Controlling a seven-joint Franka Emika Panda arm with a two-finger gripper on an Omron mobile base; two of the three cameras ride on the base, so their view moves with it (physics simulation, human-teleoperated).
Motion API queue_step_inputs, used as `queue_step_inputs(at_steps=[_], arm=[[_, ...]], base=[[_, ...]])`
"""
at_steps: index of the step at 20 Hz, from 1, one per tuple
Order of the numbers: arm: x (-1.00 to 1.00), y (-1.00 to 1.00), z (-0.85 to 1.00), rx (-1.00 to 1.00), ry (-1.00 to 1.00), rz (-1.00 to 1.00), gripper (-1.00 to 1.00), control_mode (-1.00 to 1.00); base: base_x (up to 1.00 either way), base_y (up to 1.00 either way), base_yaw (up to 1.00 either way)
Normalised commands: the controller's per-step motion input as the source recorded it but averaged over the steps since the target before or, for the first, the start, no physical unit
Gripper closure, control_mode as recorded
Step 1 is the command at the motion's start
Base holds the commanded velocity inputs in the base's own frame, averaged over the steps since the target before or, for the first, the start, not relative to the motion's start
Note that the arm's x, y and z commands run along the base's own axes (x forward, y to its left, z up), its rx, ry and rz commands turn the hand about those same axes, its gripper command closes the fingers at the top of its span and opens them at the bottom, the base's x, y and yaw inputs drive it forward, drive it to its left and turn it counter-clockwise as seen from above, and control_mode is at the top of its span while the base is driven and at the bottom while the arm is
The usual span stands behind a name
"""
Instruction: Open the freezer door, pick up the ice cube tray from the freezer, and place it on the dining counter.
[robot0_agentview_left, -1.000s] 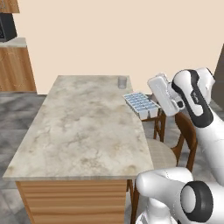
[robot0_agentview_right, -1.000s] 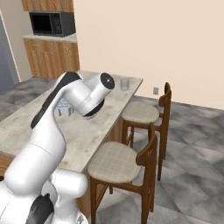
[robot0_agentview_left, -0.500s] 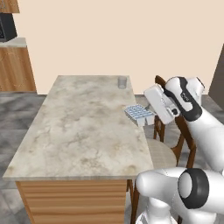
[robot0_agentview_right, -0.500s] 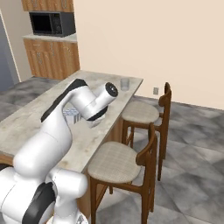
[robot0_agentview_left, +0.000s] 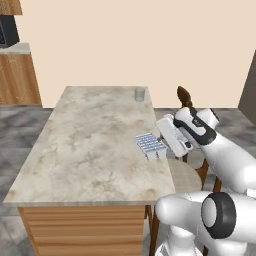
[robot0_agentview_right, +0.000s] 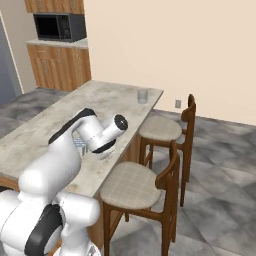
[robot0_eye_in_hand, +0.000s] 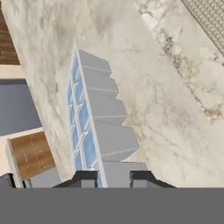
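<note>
Over the last second the arm has swung lower and carried the ice cube tray (robot0_agentview_left: 151, 145) down from above the chairs to the right edge of the dining counter (robot0_agentview_left: 90, 135), where its pockets now sit on or just above the marble — contact is hard to confirm. The gripper (robot0_eye_in_hand: 113, 177) pinches the tray's near rim between its fingertips (robot0_eye_in_hand: 85, 178). A small glass (robot0_agentview_left: 139, 94) stands at the counter's far end, well apart.

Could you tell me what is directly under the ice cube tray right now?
The dining counter lies under the ice cube tray, near its chair-side edge. The gripper holds the tray's end; whether the tray touches the marble is unclear.
</note>
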Motion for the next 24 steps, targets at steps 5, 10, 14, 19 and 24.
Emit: queue_step_inputs(at_steps=[5,10,14,19,24], arm=[[0.27,0.21,-0.51,0.00,0.03,0.00,1.00,-1.00],[0.34,0.11,-0.48,0.00,0.04,0.00,1.00,-1.00],[0.24,0.03,-0.44,0.00,0.03,0.00,1.00,-1.00],[0.04,0.00,-0.46,0.00,0.03,0.00,1.00,-1.00],[0.00,0.01,-0.14,-0.01,0.01,0.00,1.00,-1.00]], base=[[0.00,0.00,0.00],[0.00,0.00,0.00],[0.00,0.00,0.00],[0.00,0.00,0.00],[0.00,0.00,0.00]])
